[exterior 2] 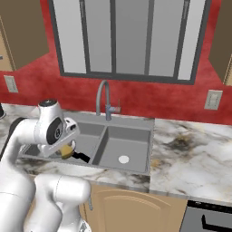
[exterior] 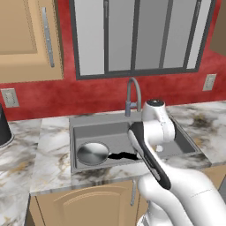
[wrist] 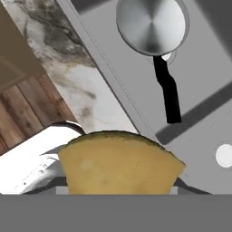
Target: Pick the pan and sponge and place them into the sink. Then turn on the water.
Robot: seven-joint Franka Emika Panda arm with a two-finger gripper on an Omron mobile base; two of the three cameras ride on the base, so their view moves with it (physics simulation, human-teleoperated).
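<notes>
1. Gripper (wrist: 118, 192), with sponge (wrist: 118, 164). Jaws part-closed on the yellow-tan block, which hides the fingertips in the hand view. Held above the sink (exterior: 185, 140), near its front edge by the divider, presumably so the block can be dropped in. The sponge (exterior 2: 67, 151) also shows under the wrist in the right base view.

2. Pan (wrist: 152, 25). Lies flat in the sink's left basin, over that basin's drain, black handle (wrist: 167, 90) pointing toward the divider. Judged already placed. It takes up much of the basin floor, so the sponge may land on it or beside it.

3. Right basin drain (exterior 2: 123, 159). Uncovered.

4. Faucet (exterior: 133, 95). Stands behind the sink's middle, arched spout over the basins. No stream visible, so the water is judged still off.

5. Counter (exterior 2: 195, 149). Marbled, surrounding the sink.

6. Window (exterior 2: 127, 36). On the red wall behind the faucet.
</notes>
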